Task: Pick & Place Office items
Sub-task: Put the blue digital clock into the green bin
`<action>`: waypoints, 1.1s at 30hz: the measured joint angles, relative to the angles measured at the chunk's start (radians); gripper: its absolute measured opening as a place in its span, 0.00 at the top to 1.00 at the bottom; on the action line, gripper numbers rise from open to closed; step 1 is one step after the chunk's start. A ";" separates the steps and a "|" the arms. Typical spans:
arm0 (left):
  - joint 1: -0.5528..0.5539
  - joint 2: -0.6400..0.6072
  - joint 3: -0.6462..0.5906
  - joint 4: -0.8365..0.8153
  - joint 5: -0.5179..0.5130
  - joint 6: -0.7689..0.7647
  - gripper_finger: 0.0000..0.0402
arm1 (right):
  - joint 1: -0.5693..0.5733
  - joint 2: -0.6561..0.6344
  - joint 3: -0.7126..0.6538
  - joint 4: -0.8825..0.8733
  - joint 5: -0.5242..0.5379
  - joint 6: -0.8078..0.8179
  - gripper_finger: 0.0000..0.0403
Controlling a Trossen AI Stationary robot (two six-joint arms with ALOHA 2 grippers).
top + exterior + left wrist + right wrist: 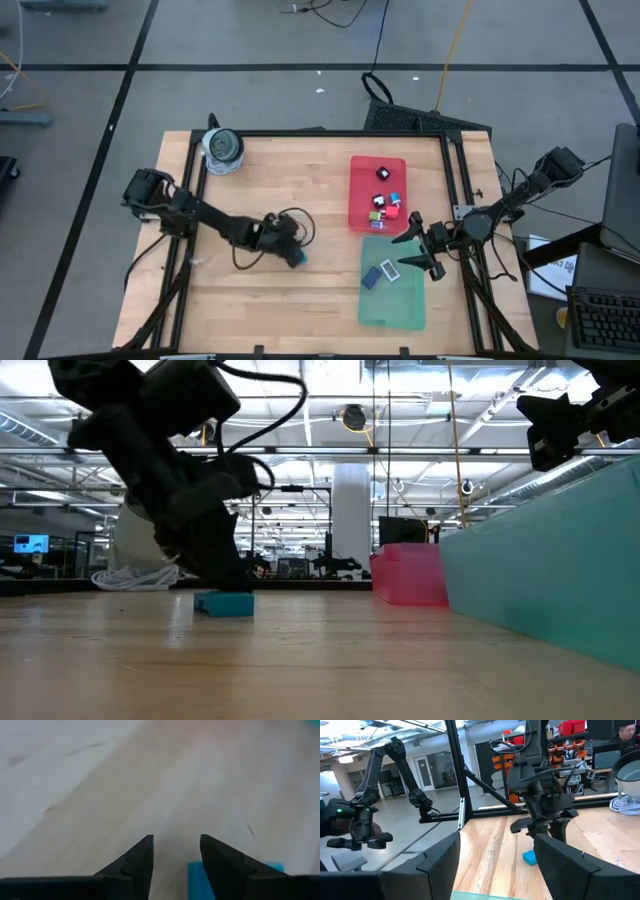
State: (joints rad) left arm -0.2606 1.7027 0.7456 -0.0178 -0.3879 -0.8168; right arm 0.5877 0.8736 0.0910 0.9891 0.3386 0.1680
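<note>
A small teal-blue piece lies flat on the wooden table near its middle. My left gripper slants down right over it, open by a narrow gap. In the left wrist view the blue piece shows beside and behind one finger. The low view shows the blue piece resting on the table under the dark gripper. My right gripper hovers open over the far right corner of the green tray, holding nothing. Several small pieces lie in the red tray; a dark block and a white tag lie in the green one. My left gripper comes at the blue piece from above and from the table's left, slanting down. One finger covers part of the piece's top edge. I cannot tell whether it touches. The piece lies flat on the table.
A round grey roll stands at the table's far left corner. The two trays stand one behind the other at the right side. A black frame rail runs along the table's far edge. Bare wood lies toward the near edge.
</note>
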 joint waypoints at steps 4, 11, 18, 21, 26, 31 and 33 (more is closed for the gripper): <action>0.031 -0.002 0.001 0.023 0.190 0.308 0.63 | 0.000 0.000 0.000 0.000 0.000 0.000 0.40; 0.035 0.000 0.000 0.057 0.261 0.554 0.65 | 0.000 0.000 0.000 0.000 0.000 0.002 0.40; 0.023 -0.019 -0.002 0.093 0.274 0.688 0.66 | 0.000 0.000 0.000 0.000 0.000 0.002 0.40; 0.024 -0.068 0.000 0.170 0.274 0.658 0.66 | 0.000 0.000 0.000 -0.001 0.000 0.000 0.40; -0.005 -0.125 0.000 0.123 0.491 0.693 0.68 | 0.000 0.000 0.001 -0.012 0.001 -0.001 0.40; -0.055 -0.124 0.000 -0.020 0.626 0.682 0.71 | 0.000 0.000 0.001 -0.032 0.000 0.001 0.40; -0.076 -0.119 0.000 -0.101 0.604 0.682 0.72 | 0.000 0.000 0.001 -0.033 0.000 0.001 0.40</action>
State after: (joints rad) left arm -0.3364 1.5841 0.7452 -0.1191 0.2158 -0.1351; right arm 0.5878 0.8738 0.0921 0.9558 0.3386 0.1688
